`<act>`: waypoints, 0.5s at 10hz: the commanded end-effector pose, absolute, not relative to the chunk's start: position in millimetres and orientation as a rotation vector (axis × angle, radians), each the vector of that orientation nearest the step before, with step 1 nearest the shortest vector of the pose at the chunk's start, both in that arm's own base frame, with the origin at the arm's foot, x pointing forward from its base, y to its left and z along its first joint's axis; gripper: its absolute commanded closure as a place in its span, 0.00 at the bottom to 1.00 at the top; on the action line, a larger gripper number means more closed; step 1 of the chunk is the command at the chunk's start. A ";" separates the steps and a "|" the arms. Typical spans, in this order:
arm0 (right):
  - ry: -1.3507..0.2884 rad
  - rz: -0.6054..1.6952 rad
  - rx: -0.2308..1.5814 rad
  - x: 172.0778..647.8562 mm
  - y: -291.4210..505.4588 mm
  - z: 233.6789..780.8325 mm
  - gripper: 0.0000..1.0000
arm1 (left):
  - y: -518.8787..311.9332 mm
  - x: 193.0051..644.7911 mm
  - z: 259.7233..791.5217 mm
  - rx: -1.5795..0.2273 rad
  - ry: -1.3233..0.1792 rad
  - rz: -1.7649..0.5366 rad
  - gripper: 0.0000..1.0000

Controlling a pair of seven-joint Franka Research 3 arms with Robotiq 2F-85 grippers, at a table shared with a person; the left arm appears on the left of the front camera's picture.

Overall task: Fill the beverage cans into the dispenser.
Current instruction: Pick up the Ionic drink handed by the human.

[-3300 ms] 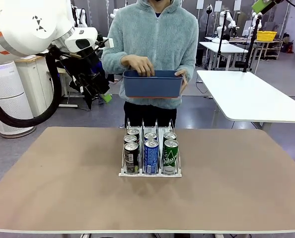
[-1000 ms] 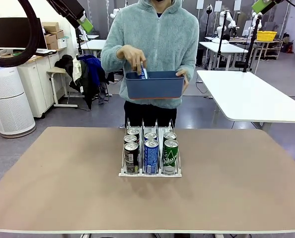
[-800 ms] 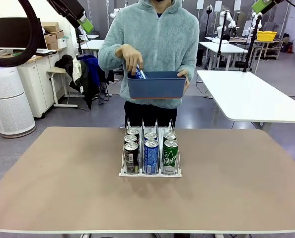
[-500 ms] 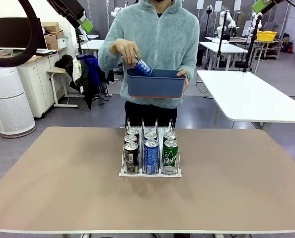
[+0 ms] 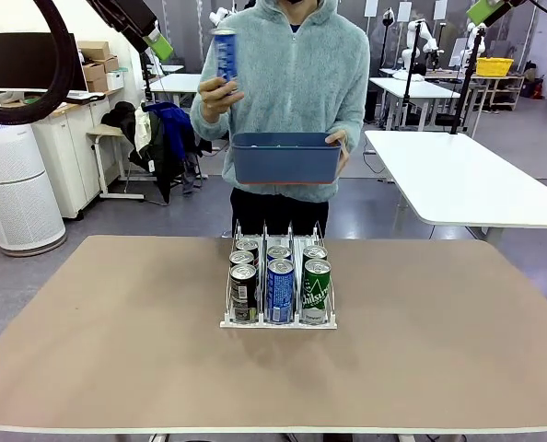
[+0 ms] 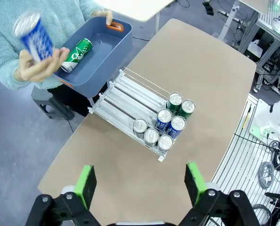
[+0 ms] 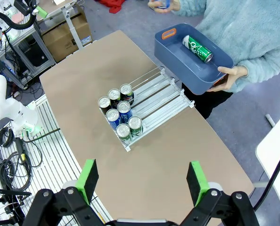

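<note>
Left gripper [image 6: 140, 183] and right gripper [image 7: 143, 182]: wide apart, empty. Hand [image 5: 216, 95] held blue can [image 5: 225, 53] high, left of bin [image 5: 285, 158]; dispenser [image 5: 227, 318] held seven cans [image 5: 280, 278].

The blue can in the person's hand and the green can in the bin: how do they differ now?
Colour: the blue can is blue, the green can green with white lettering. Pose: the blue can is held roughly upright; the green can lies on its side. Place: the blue can is raised in the person's hand, higher than the bin; the green can rests on the bin's floor. Both are slim, silver-topped and outside the dispenser.
</note>
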State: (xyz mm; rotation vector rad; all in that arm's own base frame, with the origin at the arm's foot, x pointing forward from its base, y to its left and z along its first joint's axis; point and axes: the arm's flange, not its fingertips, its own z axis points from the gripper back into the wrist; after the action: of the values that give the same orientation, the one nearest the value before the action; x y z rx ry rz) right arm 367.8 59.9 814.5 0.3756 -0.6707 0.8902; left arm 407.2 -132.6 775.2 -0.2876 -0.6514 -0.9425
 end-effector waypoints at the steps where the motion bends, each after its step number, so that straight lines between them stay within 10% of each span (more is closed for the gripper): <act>1: -0.666 0.886 0.385 366.2 60.7 814.4 0.00 | -130.6 407.5 775.7 -0.290 -0.655 -0.940 0.00; 5: -0.666 0.886 0.385 366.2 60.7 814.4 0.00 | -130.6 407.5 775.7 -0.290 -0.655 -0.940 0.00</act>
State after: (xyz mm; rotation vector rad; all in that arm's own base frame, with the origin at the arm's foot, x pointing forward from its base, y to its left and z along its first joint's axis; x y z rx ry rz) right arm 367.8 59.9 814.5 0.3756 -0.6707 0.8902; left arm 407.2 -132.6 775.2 -0.2875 -0.6515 -0.9424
